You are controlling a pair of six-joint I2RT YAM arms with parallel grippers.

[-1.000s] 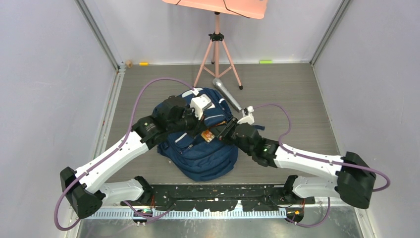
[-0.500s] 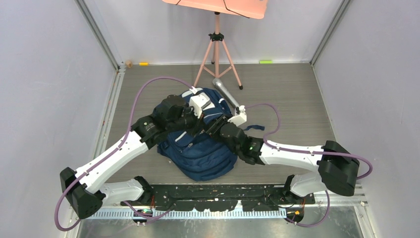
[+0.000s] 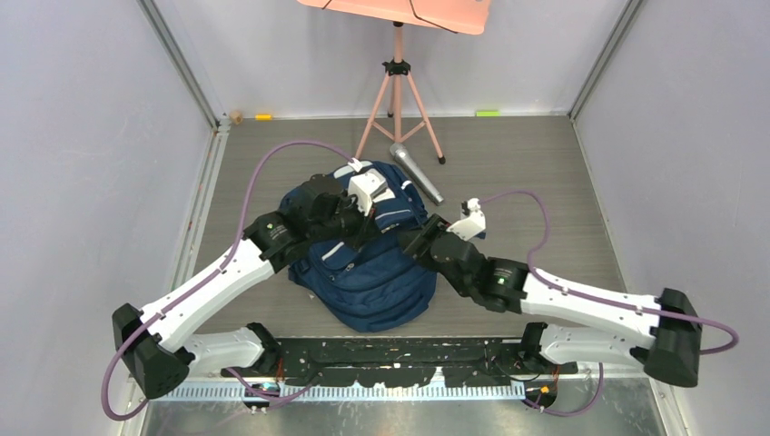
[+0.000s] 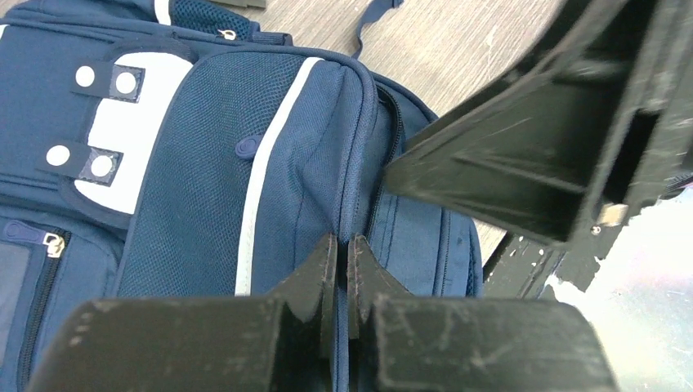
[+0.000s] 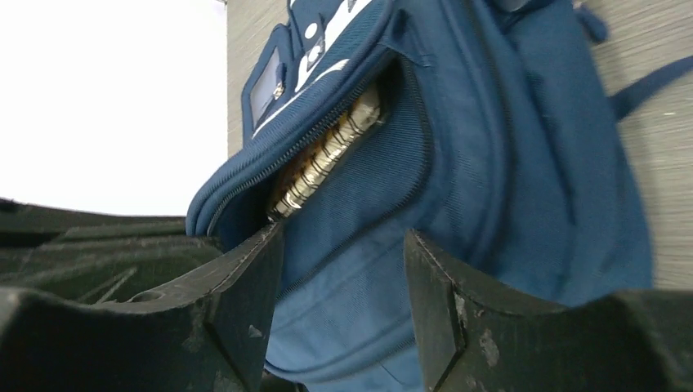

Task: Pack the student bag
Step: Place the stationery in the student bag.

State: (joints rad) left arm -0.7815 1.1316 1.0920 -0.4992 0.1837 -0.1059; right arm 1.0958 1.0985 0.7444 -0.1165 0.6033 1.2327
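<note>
The student bag (image 3: 372, 283), navy with thin white stripes, lies on the grey table between my arms. My left gripper (image 3: 363, 230) is shut on the fabric edge beside the bag's zip opening (image 4: 343, 245) and holds it up. My right gripper (image 3: 411, 239) is open and empty, just right of the opening; in the right wrist view (image 5: 343, 245) the bag's blue side (image 5: 507, 147) shows between its jaws. A spiral-bound notebook (image 5: 327, 151) sits inside the open compartment, with only its wire edge showing. The right gripper's black body (image 4: 556, 139) fills the upper right of the left wrist view.
A pink tripod stand (image 3: 397, 100) stands behind the bag. A grey microphone-shaped object (image 3: 416, 171) lies by the bag's far right corner. Small yellow (image 3: 263, 116) and green (image 3: 488, 113) pieces lie along the back wall. Walls close in on both sides.
My right gripper pushed the notebook into the bag's opening, let it go and drew back to the right, open. My left gripper kept its hold on the bag's edge.
</note>
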